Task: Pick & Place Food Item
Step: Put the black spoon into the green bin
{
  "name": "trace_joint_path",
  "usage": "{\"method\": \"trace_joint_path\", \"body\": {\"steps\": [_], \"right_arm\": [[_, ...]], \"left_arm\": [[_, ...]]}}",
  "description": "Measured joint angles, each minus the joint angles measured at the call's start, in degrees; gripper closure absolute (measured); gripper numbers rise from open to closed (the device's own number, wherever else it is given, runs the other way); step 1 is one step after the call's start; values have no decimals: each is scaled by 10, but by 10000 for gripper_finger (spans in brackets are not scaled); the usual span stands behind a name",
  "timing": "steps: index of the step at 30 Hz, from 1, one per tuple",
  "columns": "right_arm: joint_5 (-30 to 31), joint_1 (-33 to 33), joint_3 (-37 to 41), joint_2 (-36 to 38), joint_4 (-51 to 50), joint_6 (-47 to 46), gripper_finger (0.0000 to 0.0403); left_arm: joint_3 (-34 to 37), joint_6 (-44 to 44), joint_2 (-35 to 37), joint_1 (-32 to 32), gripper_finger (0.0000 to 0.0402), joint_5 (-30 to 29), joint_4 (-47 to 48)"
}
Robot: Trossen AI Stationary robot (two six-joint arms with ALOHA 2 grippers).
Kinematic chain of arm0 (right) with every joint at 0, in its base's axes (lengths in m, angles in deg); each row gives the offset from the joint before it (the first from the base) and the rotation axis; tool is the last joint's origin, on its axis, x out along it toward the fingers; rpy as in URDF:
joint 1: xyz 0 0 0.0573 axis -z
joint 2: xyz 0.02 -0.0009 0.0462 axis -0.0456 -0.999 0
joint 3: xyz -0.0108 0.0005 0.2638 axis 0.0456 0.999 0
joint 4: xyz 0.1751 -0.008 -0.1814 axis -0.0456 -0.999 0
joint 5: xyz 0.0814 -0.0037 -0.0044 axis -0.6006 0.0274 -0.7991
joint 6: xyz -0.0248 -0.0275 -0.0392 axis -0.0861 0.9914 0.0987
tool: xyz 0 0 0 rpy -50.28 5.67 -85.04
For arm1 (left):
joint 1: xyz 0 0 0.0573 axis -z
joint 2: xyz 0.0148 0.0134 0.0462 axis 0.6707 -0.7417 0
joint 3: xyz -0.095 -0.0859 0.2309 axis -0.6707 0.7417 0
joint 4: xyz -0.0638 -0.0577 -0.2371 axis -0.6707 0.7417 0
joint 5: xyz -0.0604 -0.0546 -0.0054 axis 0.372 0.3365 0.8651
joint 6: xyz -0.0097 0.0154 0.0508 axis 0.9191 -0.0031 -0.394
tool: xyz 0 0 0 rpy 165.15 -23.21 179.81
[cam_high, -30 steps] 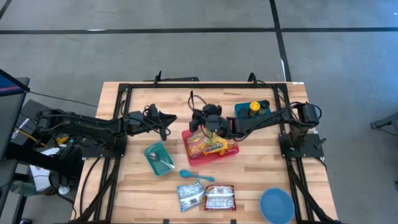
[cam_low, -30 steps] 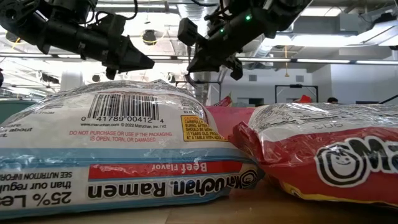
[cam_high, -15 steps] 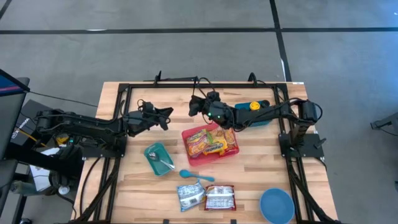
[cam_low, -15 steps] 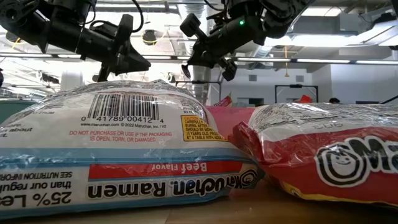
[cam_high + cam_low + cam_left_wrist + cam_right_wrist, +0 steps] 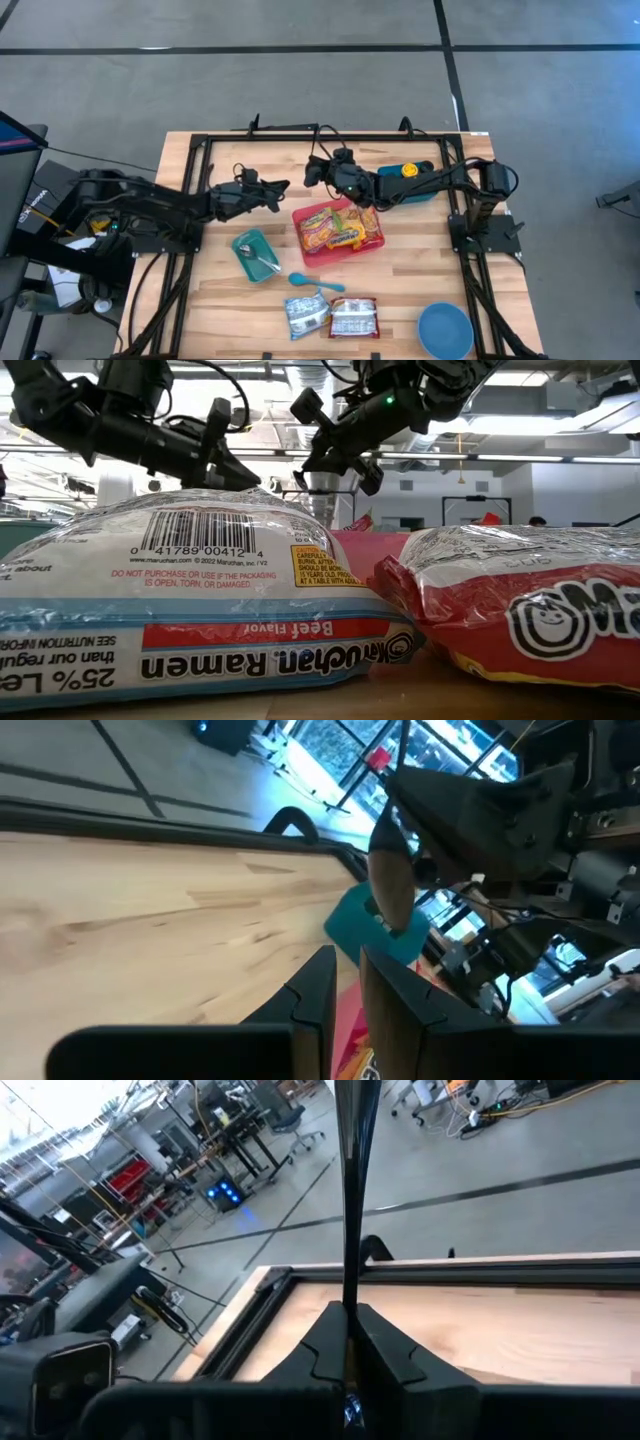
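Food packet lies below right end effector.

The floor around the wooden table is grey, with dark lines crossing it. A black frame runs along the table's edges. Far across the room the ceiling has pipes and bright lights. There are white walls and a dark doorway at the back. Past the table's far edge stand black desks, chairs and red boxes. Big windows let in blue daylight.
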Motion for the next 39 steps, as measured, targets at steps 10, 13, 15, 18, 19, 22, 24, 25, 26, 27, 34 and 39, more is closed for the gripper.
{"method": "trace_joint_path", "body": {"steps": [10,13,15,18,19,22,24,25,26,27,34,39], "right_arm": [[1,-1,0,0,-30,-21,399],[2,0,0,0,-31,-21,399],[2,0,0,0,-31,-22,399],[2,0,0,0,-32,-21,399],[2,0,0,0,-37,-21,399],[2,0,0,0,-48,-21,399],[2,0,0,0,-55,-25,399],[2,0,0,0,-60,-28,399],[2,0,0,0,-63,-29,399],[2,0,0,0,-64,-30,399],[2,0,0,0,-63,-45,399],[2,0,0,0,-62,-45,399]], "left_arm": [[-11,-69,-87,0,357,58,-129],[-33,-114,-108,1,357,101,-131],[-47,-115,-125,5,357,113,-128],[-66,-114,-145,12,352,106,-117],[-69,-108,-149,12,347,100,-110],[-72,-102,-153,12,326,80,-101],[-72,-102,-150,12,311,73,-101],[-72,-102,-147,12,303,73,-98],[-72,-101,-145,12,296,71,-101],[-73,-101,-145,12,290,66,-105],[-72,-99,-148,12,268,0,-90],[-86,-90,-148,11,259,-6,-90]]}}
